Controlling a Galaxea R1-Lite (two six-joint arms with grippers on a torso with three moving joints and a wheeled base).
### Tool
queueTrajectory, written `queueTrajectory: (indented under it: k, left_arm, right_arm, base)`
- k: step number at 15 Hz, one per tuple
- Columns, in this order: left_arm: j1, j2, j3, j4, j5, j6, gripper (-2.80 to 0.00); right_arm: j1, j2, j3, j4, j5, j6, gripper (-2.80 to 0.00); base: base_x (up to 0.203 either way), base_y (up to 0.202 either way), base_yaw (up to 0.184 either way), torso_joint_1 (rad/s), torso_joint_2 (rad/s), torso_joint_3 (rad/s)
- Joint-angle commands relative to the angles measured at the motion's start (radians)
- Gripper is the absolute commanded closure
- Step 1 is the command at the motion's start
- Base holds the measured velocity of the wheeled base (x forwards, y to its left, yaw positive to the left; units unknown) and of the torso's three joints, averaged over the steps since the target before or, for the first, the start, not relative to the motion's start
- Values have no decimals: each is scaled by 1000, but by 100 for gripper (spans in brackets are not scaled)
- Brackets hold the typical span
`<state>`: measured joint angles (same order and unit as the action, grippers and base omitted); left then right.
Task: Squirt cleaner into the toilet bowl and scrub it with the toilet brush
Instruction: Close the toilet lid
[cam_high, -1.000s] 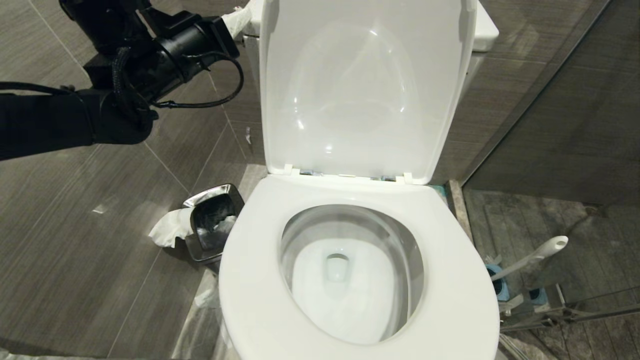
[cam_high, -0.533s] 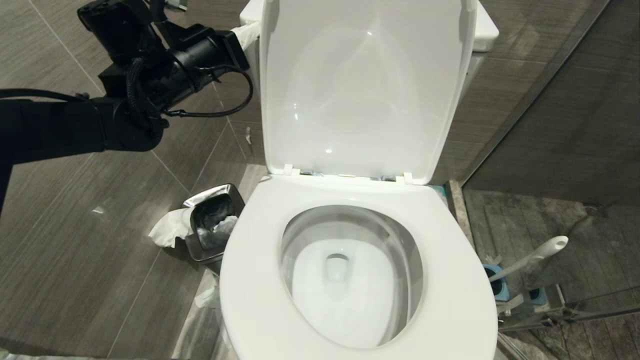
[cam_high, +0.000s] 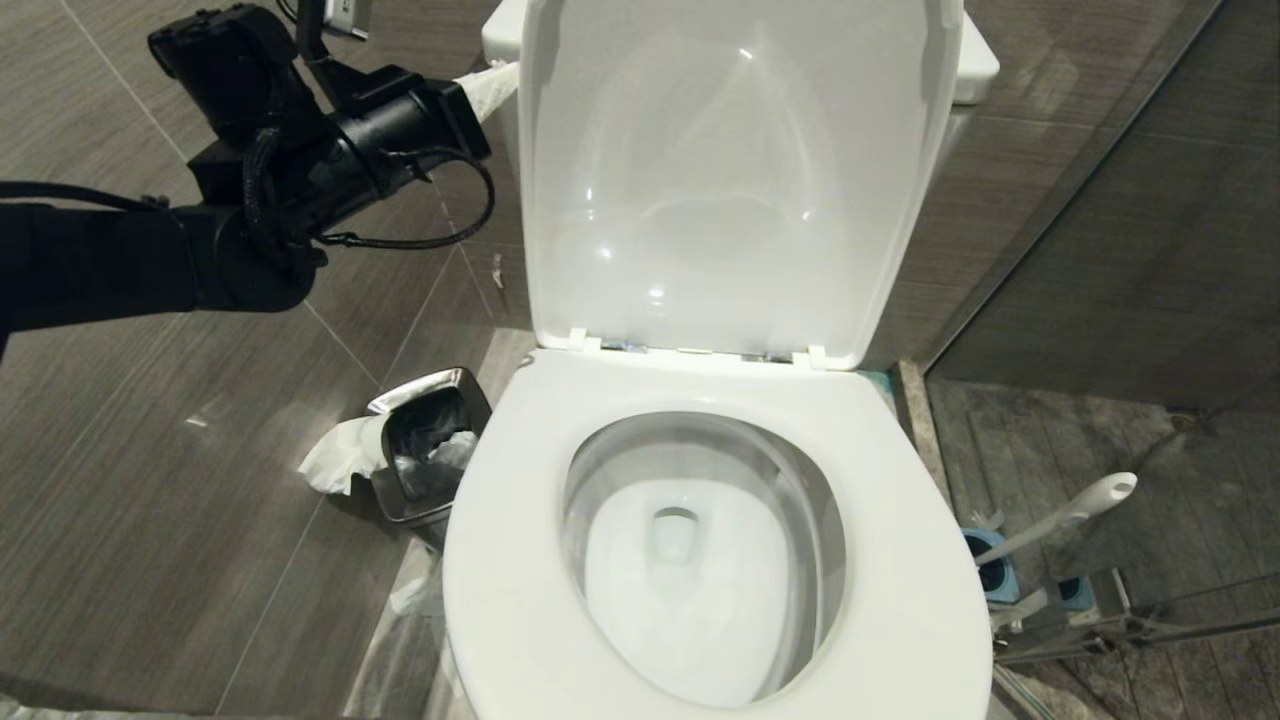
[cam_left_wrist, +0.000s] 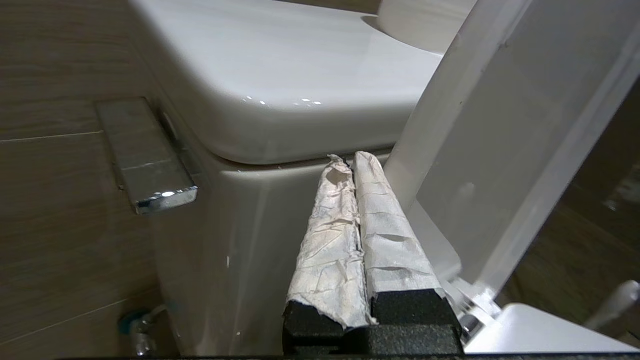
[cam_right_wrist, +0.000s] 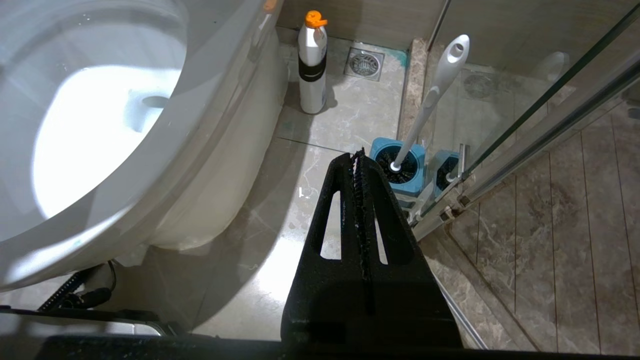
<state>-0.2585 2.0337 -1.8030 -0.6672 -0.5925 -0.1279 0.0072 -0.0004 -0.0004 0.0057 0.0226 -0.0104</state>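
Observation:
The white toilet bowl (cam_high: 700, 600) stands with its seat (cam_high: 510, 560) down and its lid (cam_high: 730, 180) up; pale water lies in the basin. No cleaner liquid shows. My left gripper (cam_high: 497, 84) is shut and empty, its white-wrapped fingertips (cam_left_wrist: 367, 165) close to the tank's side (cam_left_wrist: 240, 240), just under the tank lid and next to the chrome flush lever (cam_left_wrist: 150, 165). The toilet brush (cam_right_wrist: 432, 97) stands in its blue holder (cam_right_wrist: 400, 167) on the floor right of the toilet. My right gripper (cam_right_wrist: 356, 156) hangs shut and empty above the floor, near the holder.
A white bottle with an orange cap (cam_right_wrist: 311, 60) stands on the floor behind the toilet's base, near a floor drain (cam_right_wrist: 364, 63). A small steel bin (cam_high: 430, 450) with crumpled tissue (cam_high: 340, 455) sits left of the toilet. A glass shower door (cam_right_wrist: 550, 105) closes off the right.
My left gripper has shifted a little to the right, toward the tank's side, still shut. The brush and the right gripper have not moved.

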Motion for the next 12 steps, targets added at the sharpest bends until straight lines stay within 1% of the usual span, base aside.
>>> queueTrajectory:
  k: [1, 2, 5, 6, 7, 10, 11, 12]
  left_arm:
    - [8, -22, 29, -2, -67, -19, 0]
    - [8, -27, 33, -3, -95, -49, 0]
    - [8, -53, 45, -4, -120, -139, 0]
    - [8, -64, 65, -4, -146, -160, 0]
    - [13, -81, 103, -5, -188, -174, 0]
    - [68, -141, 240, -4, -372, -184, 0]
    - [89, -160, 282, 0, -402, -184, 0]
    - [103, -176, 320, 4, -411, -183, 0]
  right_arm:
    - [0, 0, -1, 0, 0, 1, 0]
    - [0, 0, 0, 0, 0, 0, 0]
    - [0, 0, 0, 0, 0, 1, 0]
    - [0, 0, -1, 0, 0, 1, 0]
    - [0, 0, 0, 0, 0, 0, 0]
    - [0, 0, 0, 0, 0, 1, 0]
    - [0, 0, 0, 0, 0, 0, 0]
    - [0, 0, 0, 0, 0, 1, 0]
  base:
    - [0, 0, 0, 0, 0, 0]
    - [0, 0, 0, 0, 0, 0]
    - [0, 0, 0, 0, 0, 0]
    - [0, 0, 0, 0, 0, 0]
    - [0, 0, 0, 0, 0, 0]
    - [0, 0, 0, 0, 0, 0]
    - [0, 0, 0, 0, 0, 0]
    - [0, 0, 0, 0, 0, 0]
